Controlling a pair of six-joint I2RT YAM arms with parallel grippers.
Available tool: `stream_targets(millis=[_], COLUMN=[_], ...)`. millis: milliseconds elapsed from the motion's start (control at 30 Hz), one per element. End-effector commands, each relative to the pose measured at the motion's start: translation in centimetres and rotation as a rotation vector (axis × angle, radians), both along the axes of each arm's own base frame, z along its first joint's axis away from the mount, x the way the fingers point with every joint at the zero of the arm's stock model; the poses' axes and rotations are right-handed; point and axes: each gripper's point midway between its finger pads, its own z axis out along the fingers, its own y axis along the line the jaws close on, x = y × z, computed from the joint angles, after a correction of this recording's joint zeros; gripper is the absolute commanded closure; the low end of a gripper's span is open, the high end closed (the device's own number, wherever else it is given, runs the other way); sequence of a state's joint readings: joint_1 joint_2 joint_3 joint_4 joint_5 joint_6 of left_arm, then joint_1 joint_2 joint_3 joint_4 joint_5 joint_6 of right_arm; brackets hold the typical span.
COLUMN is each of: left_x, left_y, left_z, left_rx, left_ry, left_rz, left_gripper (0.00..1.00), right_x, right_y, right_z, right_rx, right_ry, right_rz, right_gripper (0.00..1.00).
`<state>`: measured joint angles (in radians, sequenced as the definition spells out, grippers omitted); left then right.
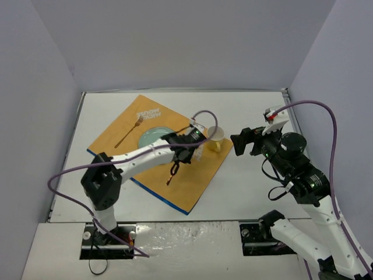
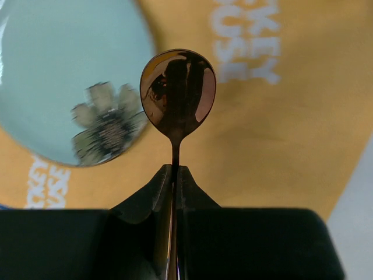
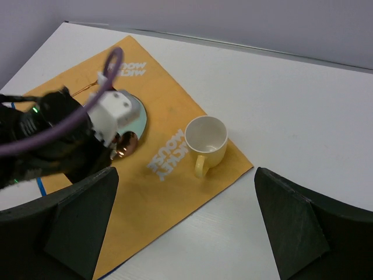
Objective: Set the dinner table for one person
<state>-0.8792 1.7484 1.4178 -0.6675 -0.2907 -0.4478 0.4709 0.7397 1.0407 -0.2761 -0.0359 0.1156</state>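
Pale lavender-grey walls close three sides of the white dinner table (image 1: 250, 186), which spans the whole scene under both arms and carries an orange cloth (image 1: 111, 143) left of centre. Above that cloth, beside the pale blue plate (image 2: 52, 70), the left gripper (image 2: 175, 175) is pinched tight on a copper spoon's (image 2: 178, 93) handle. The right gripper (image 3: 183, 227) hangs spread wide and empty, right of the yellow cup (image 3: 207, 143).

The spoon (image 2: 178, 87) is polished copper-coloured metal, shiny like a mirror. The plate (image 2: 52, 64) looks glossy and smooth. The cloth (image 2: 291, 122) is matt, and the table (image 3: 303, 105) is matt white.
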Motion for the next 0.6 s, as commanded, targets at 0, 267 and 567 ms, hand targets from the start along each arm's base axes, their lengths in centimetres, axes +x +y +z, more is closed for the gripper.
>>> stream_targets(millis=[0,267,567], left_x=[-0.6,-0.5,0.4], left_y=[-4.8,-7.5,-8.9], left_z=[0.4,-2.7,-3.8], left_rx=[0.000,-0.033,-0.066], left_ry=[-0.034,0.000,-0.013], left_rz=[-0.147,-0.203,-0.171], left_gripper=[1.00,1.00,1.00], right_x=[-0.1,-0.8,-0.9], right_y=[-1.6,-2.0,-2.2], right_z=[4.2,4.5,4.8], right_rx=[0.029,0.060,0.073], right_ry=[-0.127,-0.130,-0.132], right_rz=[-0.069,-0.079,-0.091], right_gripper=[0.00,0.00,0.00])
